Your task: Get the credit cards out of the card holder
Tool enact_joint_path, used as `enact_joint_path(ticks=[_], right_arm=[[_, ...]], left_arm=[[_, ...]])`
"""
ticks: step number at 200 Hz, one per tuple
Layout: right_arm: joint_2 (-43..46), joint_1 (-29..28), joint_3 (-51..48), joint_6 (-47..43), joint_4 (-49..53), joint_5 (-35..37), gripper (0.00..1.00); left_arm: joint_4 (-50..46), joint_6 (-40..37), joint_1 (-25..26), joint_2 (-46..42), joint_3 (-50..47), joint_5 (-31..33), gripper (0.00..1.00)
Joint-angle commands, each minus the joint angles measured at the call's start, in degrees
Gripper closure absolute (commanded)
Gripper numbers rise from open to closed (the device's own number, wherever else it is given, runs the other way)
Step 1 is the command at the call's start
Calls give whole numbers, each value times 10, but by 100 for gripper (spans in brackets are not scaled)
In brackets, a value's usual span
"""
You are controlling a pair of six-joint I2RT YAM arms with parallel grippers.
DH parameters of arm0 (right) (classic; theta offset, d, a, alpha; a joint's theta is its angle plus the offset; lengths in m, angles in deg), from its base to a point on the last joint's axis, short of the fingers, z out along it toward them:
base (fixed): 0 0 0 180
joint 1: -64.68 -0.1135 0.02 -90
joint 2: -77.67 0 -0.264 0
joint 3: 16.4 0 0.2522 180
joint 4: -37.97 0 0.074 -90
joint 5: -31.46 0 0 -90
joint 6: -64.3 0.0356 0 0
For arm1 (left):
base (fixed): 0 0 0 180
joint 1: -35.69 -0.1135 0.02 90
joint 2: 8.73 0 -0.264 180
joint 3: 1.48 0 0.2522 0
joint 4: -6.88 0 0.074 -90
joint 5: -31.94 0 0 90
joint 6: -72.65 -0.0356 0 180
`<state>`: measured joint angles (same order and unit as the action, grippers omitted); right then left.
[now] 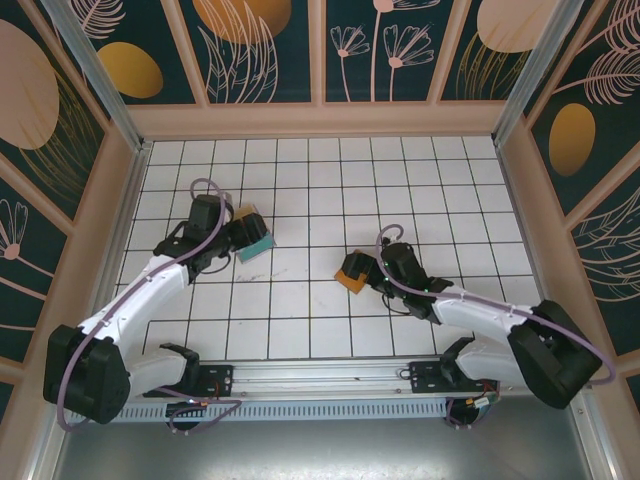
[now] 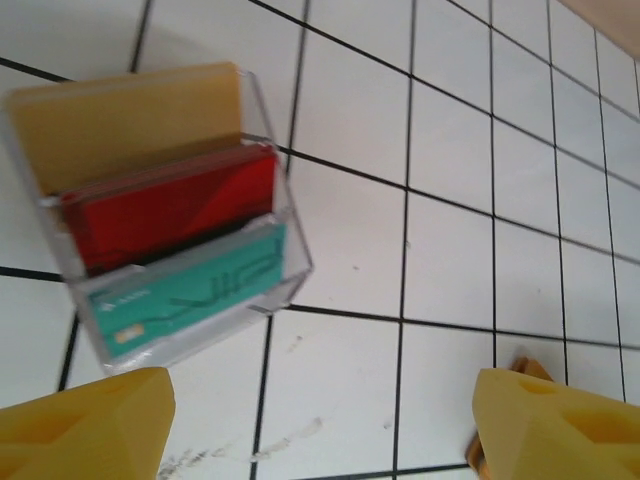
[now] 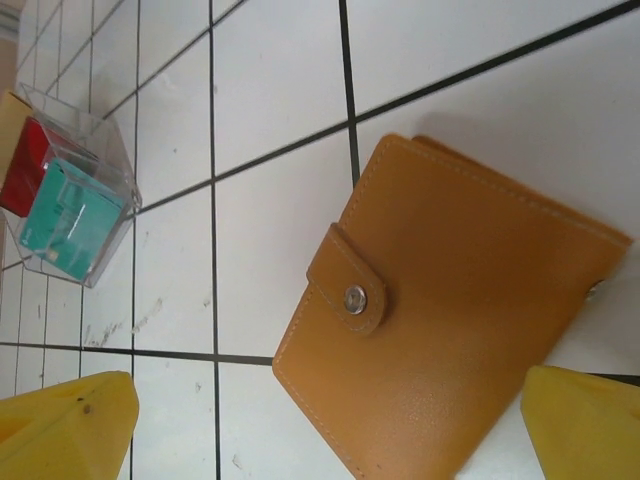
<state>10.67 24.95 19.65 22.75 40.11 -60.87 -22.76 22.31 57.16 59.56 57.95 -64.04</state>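
Observation:
The card holder (image 3: 450,330) is an orange-brown wallet lying closed on the tiles, its tab snapped shut. My right gripper (image 3: 330,425) hovers open right over it, one yellow finger on each side; the top view puts the gripper (image 1: 357,270) above the card holder (image 1: 351,284). Three credit cards stand in a clear plastic box (image 2: 290,255): tan (image 2: 130,120), red (image 2: 170,210) and teal (image 2: 190,290). My left gripper (image 2: 320,425) is open just in front of the box, with bare tile between its fingers.
The clear box (image 1: 255,241) sits left of centre and also shows in the right wrist view (image 3: 110,190). Wooden walls (image 1: 320,120) ring the white tiled floor. Free tiles lie between the two arms and toward the back.

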Motion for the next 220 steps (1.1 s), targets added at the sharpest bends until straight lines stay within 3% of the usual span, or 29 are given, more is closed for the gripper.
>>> enact_joint_path(ticks=[1,40,93,116,171,220], right_arm=[[54,19,19,-21,71,41,1],[145,64,12,-43,150,42,1],[256,126,-12,-45,209,16,1],[277,130,-19,-39,215,15,1],[317,132,-28,-24,243,28,1],[346,134,-36,-16,264,29,1]], left_arm=[[21,-6,42,24,19,10,24],[25,-25,131,90,61,43,34],[13,-45,245,213,155,83,65],[-3,-60,286,271,201,102,73],[-28,-96,343,389,287,118,70],[-47,-114,353,451,324,121,68]])
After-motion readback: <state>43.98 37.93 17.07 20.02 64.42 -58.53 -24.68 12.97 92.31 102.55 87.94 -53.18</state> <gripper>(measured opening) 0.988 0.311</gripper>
